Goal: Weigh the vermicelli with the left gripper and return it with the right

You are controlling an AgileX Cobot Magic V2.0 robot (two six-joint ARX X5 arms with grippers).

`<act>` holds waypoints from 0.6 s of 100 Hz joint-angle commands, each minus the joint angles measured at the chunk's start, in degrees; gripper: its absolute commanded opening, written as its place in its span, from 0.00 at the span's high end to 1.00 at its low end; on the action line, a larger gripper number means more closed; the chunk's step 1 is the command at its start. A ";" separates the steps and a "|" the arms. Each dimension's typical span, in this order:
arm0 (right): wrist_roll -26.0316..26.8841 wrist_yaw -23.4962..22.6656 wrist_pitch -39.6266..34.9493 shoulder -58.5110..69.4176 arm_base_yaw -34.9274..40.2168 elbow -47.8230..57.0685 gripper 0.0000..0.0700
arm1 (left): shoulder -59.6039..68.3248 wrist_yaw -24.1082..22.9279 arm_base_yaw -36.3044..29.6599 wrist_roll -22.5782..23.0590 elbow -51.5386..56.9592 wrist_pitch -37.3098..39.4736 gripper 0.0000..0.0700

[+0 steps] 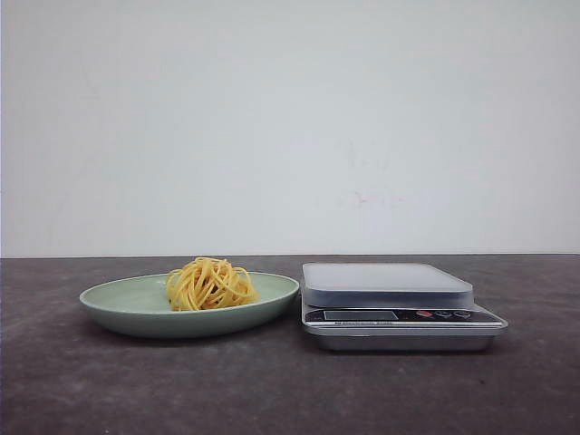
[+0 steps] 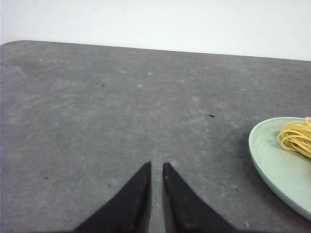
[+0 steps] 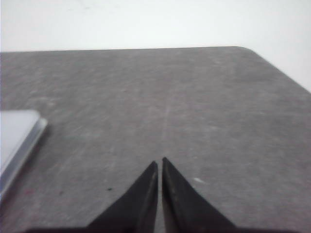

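A: How do the 3 cameras sit?

B: The front view looks forward from low down, almost level with the table [image 1: 272,390] — the plate [image 1: 127,308] and the scale [image 1: 399,304] show nearly edge-on against a white wall [image 1: 290,118].

A: And the 2 wrist views?

B: Each looks forward and down over its own closed black fingertips, close above the dark tabletop. The left wrist view catches the plate's rim [image 2: 265,155] with some vermicelli [image 2: 296,138] at one side; the right wrist view catches a corner of the scale [image 3: 19,136].

A: What's shared?

B: Front and left share the plate; front and right share the scale — all 3 share table and wall.
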 commanded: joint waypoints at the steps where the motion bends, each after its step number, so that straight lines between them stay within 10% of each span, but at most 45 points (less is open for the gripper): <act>1: -1.09 -0.59 -0.57 -0.13 0.11 -0.20 0.99 | -0.11 0.07 0.04 0.52 -1.03 -0.33 0.98; 60: -0.57 -0.85 1.22 -0.13 0.11 -0.17 0.99 | -0.11 0.07 0.04 0.52 -1.03 -0.33 0.98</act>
